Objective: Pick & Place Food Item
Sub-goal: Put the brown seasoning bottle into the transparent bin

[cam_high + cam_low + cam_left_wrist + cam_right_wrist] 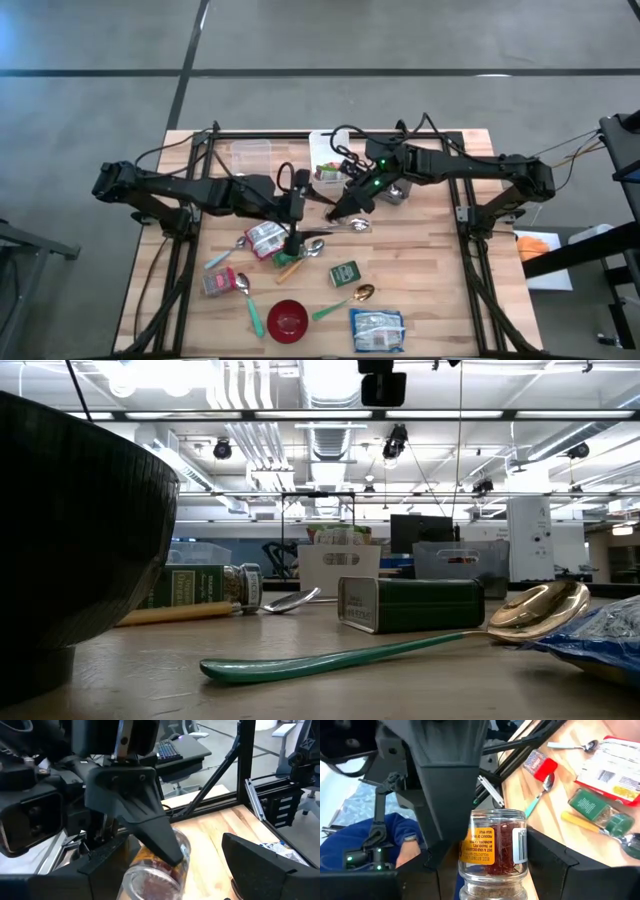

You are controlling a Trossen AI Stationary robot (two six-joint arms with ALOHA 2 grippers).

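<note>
A small glass jar [495, 847] of red threads with a yellow label hangs above the middle of the table. My right gripper [340, 208] is shut on it. My left gripper [303, 200] comes from the table's left and is open. Its two fingers stand wide on either side of the jar's clear end [152, 880], one finger [260, 865] well apart from the glass. Whether the other touches the jar I cannot tell. My right gripper pinches the jar's glass side [522, 851] between its two fingers [555, 865]. It comes nearly level from the table's right. The jar is lifted clear of the table, and its clear end faces my left gripper.
On the table lie a green tin [344, 272], a red bowl [288, 320], a blue packet [377, 330], a red-and-white packet [265, 238], a green spice bottle [200, 585] and several spoons. A clear tub [250, 152] and a white basket [325, 160] stand at the far edge. A person's blue sleeve [395, 835] shows beyond the table.
</note>
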